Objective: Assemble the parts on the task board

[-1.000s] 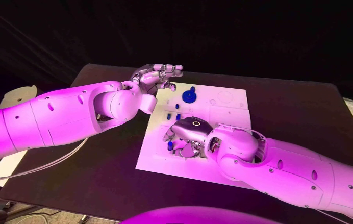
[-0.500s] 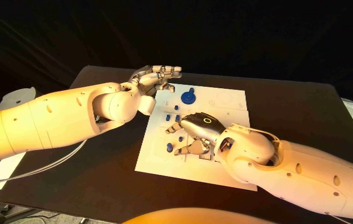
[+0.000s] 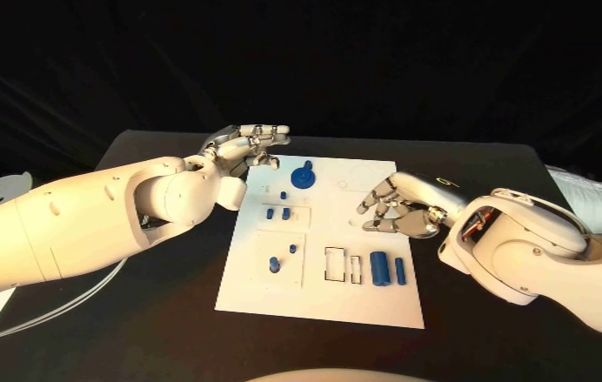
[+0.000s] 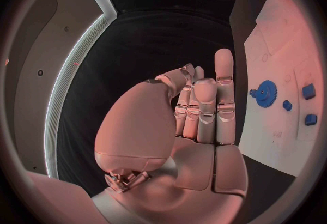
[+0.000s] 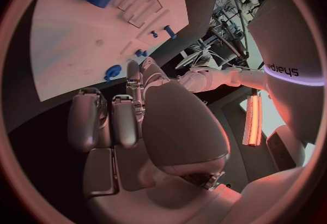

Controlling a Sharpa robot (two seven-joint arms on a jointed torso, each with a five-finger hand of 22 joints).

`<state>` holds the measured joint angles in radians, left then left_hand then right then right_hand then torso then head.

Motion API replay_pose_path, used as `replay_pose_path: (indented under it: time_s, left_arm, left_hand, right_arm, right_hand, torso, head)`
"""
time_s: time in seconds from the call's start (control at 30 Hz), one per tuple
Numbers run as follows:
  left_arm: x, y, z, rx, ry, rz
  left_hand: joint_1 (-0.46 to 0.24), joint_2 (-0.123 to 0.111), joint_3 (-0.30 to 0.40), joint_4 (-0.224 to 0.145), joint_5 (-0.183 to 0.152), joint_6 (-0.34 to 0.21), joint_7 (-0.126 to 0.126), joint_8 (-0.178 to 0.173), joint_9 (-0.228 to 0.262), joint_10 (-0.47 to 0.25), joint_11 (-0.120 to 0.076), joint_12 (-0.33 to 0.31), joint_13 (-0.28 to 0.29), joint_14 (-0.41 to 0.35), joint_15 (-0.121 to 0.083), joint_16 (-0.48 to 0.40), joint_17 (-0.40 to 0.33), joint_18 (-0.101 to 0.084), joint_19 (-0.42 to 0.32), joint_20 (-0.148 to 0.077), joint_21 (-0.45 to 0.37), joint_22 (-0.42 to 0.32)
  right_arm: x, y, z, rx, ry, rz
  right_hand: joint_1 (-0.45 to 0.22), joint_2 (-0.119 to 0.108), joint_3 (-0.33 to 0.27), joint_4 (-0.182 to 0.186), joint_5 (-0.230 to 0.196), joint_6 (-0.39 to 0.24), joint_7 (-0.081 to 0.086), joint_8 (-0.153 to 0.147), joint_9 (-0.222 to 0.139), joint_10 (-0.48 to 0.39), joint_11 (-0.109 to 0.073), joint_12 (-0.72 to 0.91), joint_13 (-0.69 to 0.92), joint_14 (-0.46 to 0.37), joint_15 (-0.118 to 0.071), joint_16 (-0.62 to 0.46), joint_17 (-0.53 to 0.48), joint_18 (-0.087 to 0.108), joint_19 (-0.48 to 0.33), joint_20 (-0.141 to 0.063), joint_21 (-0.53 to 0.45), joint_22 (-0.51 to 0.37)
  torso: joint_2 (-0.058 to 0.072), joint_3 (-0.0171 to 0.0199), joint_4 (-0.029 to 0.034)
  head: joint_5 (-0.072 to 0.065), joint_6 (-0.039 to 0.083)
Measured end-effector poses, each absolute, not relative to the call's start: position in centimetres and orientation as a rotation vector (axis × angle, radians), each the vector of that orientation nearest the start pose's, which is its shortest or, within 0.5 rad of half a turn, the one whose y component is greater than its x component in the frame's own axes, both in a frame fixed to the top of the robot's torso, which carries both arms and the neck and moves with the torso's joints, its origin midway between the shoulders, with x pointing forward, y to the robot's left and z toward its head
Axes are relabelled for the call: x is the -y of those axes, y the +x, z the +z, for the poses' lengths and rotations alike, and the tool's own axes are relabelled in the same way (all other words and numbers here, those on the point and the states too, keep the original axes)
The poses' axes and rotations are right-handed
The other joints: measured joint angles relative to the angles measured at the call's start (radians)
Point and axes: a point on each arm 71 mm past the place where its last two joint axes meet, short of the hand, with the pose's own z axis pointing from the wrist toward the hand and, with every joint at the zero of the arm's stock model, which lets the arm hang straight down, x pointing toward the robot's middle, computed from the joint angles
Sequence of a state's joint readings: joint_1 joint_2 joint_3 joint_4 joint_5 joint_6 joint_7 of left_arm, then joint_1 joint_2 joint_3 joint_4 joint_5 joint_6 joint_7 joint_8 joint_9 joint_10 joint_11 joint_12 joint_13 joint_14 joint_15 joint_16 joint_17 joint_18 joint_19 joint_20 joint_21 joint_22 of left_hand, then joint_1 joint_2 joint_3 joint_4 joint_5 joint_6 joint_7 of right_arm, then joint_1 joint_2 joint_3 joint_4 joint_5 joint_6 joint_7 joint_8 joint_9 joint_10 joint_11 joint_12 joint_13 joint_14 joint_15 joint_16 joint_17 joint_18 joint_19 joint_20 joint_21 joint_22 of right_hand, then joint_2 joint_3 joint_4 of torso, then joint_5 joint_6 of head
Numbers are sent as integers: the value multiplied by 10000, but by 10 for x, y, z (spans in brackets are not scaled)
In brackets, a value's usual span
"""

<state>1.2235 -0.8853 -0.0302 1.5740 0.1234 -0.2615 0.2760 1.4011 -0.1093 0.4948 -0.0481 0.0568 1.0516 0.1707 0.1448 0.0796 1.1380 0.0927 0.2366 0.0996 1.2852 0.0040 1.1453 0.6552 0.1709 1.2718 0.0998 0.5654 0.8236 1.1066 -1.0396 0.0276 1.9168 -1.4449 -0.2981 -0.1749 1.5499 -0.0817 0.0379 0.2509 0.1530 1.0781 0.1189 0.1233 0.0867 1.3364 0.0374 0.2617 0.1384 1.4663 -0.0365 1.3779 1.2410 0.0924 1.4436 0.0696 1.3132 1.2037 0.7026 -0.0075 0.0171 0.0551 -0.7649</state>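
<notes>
A black table (image 3: 150,312) carries the white task board (image 3: 314,291) at its middle.

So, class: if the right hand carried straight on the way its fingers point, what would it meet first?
Probably the task board: the right hand points down and left toward it, though its height above the board is unclear.

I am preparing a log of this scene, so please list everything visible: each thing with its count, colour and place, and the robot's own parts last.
Black table: one, black, under everything.
White flat task board: one, white, middle of the table.
Round blue gear part: one, blue, far end of the board.
Blue cylinder parts: two, blue, side by side at the near right of the board.
Small blue peg parts: several, blue, left half of the board.
Left hand: silver, at the board's far left corner, holding nothing.
Right hand: silver, over the board's right edge, holding nothing.
</notes>
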Motion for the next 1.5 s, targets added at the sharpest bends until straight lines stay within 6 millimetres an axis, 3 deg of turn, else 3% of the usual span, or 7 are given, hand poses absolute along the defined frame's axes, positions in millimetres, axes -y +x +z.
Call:
replay_pose_path:
  time_s: [0.13,0.27,0.3,0.4,0.6,1.0,1.5]
  left_arm:
    - [-213,484,-170,-14948,-12925,-15832]
    - [-214,484,-170,-14960,-12928,-15821]
    - [-214,484,-170,-14962,-12928,-15819]
    - [-214,484,-170,-14974,-12928,-15814]
    - [-213,483,-170,-15001,-12922,-15826]
    - [-213,483,-170,-15030,-12921,-15831]
    - [-214,483,-170,-15056,-12908,-15859]
  left_hand:
    - [0,0,0,0,0,0,0,0,0,0,0,0,0,0,0,0,0,0,0,0,0,0]
    - [0,0,0,0,0,0,0,0,0,0,0,39,0,0,0,0,-15,-1,0,0,0,-10]
    - [0,0,0,0,0,0,0,0,1,0,0,39,0,0,0,0,-15,-1,0,0,0,-9]
    - [0,0,-28,-28,0,-36,36,0,0,0,0,39,0,0,0,0,-31,-1,0,0,0,-9]
    - [0,0,-28,-28,0,-36,36,0,0,0,0,39,0,1,0,0,-31,0,0,0,0,-9]
    - [0,0,-28,-27,0,-36,35,0,0,0,0,38,0,0,0,0,-30,0,0,0,0,-8]
    - [0,0,-27,-27,0,-50,21,51,0,0,0,38,0,0,0,0,-42,-1,0,0,0,-7]
  right_arm:
    - [205,392,-171,-17513,-537,7435]
    - [218,384,-183,-18077,60,6444]
    - [219,383,-185,-18187,142,6209]
    - [222,379,-193,-18480,320,5513]
    - [217,373,-208,-18901,450,4854]
    - [205,372,-220,-19227,260,4539]
    - [196,372,-232,-19707,-332,4253]
  right_hand:
    - [-966,-192,-339,305,-286,238,-238,126,45,1161,-308,960,829,-2,-218,247,366,-93,181,-181,309,405]
    - [-2427,-228,-1125,261,167,398,-399,232,158,1308,-408,6205,6620,-15,-336,961,671,-272,227,-341,1072,1033]
    - [-2664,-84,-1357,30,245,378,-419,267,215,1297,-404,7082,7690,-15,-336,1072,672,-399,228,-341,1179,1043]
    - [-2814,28,-1685,163,362,309,-356,272,304,1104,-353,8151,9066,-15,-336,1237,671,-399,228,-340,1312,1045]
    - [-3200,-14,-2036,375,1024,-6,-250,531,521,1206,-228,8993,9270,7,-312,1494,671,-398,228,-340,1436,1044]
    - [-3276,67,-2061,400,1140,-67,-259,912,826,1243,-236,9271,9273,5,-271,1781,669,-551,227,-339,1760,1043]
    - [-3317,108,-2061,399,1179,-67,-259,987,916,1254,-247,9408,9272,5,-272,1818,667,-551,226,-338,1817,1041]
  torso:
    - [-12,2,-68]
    - [-24,3,-126]
    - [-28,2,-141]
    - [-35,0,-186]
    - [-40,5,-216]
    - [-40,-7,-210]
    - [-36,-17,-212]
  head:
    - [-139,54]
    - [-252,74]
    - [-276,75]
    - [-339,81]
    - [-408,51]
    - [-413,-37]
    - [-375,-107]
